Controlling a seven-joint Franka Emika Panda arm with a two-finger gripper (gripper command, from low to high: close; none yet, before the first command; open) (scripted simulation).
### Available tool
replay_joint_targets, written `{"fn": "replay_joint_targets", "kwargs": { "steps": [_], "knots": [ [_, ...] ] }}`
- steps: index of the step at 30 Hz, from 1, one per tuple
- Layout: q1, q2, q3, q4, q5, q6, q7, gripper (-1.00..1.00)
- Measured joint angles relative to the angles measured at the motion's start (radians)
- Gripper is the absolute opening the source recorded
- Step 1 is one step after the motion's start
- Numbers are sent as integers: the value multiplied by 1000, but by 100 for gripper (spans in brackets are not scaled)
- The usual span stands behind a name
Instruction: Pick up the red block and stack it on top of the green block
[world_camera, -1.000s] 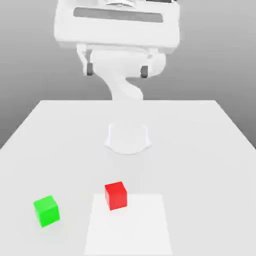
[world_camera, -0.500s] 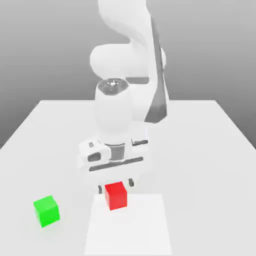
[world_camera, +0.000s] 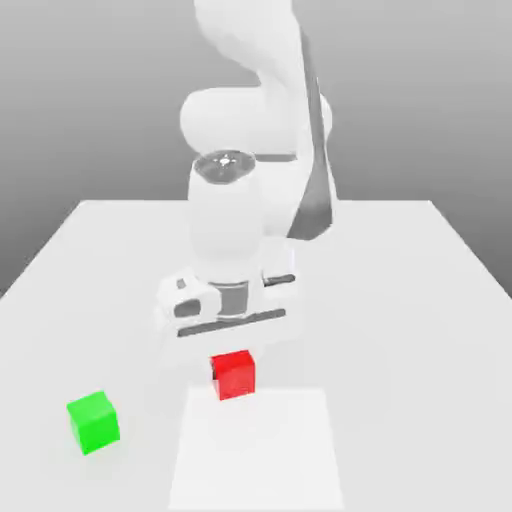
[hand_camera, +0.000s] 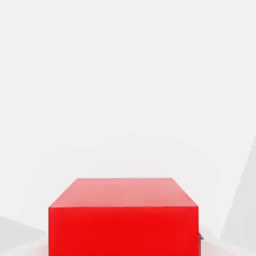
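**Red block raised, carry to the green block comes next**

The hand (world_camera: 234, 352) pinches the red block (world_camera: 234, 374), which hangs just above the worktop (world_camera: 400, 300), close under the arm's wrist. In the hand view the red block (hand_camera: 123, 216) sits very near the camera, and this fits a firm hold. The green block (world_camera: 93, 421) rests on the worktop, apart from it, toward the exterior view's left. I judge that the lifting step is in hand. The next move calls for more height, then a sideways carry until the red block is straight over the green 1, with edges lined up before lowering.
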Motion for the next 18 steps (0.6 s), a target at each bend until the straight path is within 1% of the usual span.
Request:
{"fn": "replay_joint_targets", "kwargs": {
  "steps": [2,9,11,14,15,18],
  "knots": [
    [-39,0,-31,48,6,-48,16,-100],
    [-260,87,-147,271,27,-185,90,-100],
    [-272,145,-130,293,51,-149,80,-100],
    [-283,249,-103,303,108,-58,41,-100],
    [-289,273,-95,305,120,-37,32,100],
    [-289,273,-95,305,120,-37,32,100]
  ]
}}
